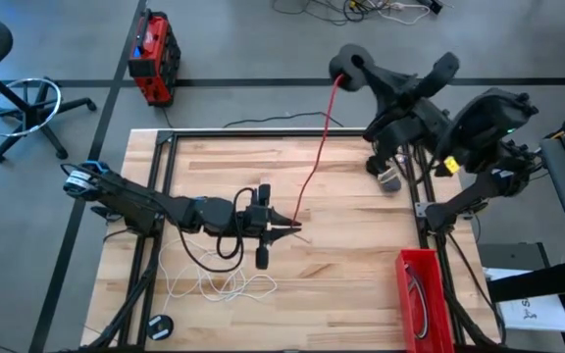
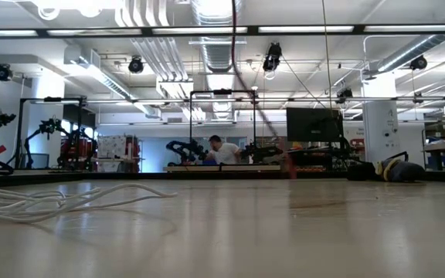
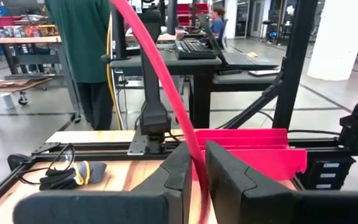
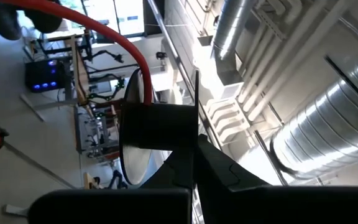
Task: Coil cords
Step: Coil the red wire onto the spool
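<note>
Honestly, the fingers told most of the story. The left gripper had its two fingers nearly closed, pinching the red cord between the pads, out over the middle of the wooden table. From that pinch the cord ran up and away to the right gripper, which was lifted past the far edge of the table. In the right wrist view its fingers were clamped shut on a dark spool-like plug at the cord's end, with the red line arcing off it.

So the cord hung with some slack between the two arms, off the table. My take on doing this step well: keep the left pinch loose enough for the cord to slide but not drop, and bring the right end round in even loops rather than yanking, or the line twists and springs open.

Counting outward from the table's middle:
- one red cord, in the air
- one white cord, loose tangled loops on the table's near-left part, not coiled yet
- one black cord bundle with a yellow tie, by the table's far-right edge
- one small black coil at the near-left corner
- one red bin at the near-right corner, something thin lying in it, can't tell what
- two arms
</note>
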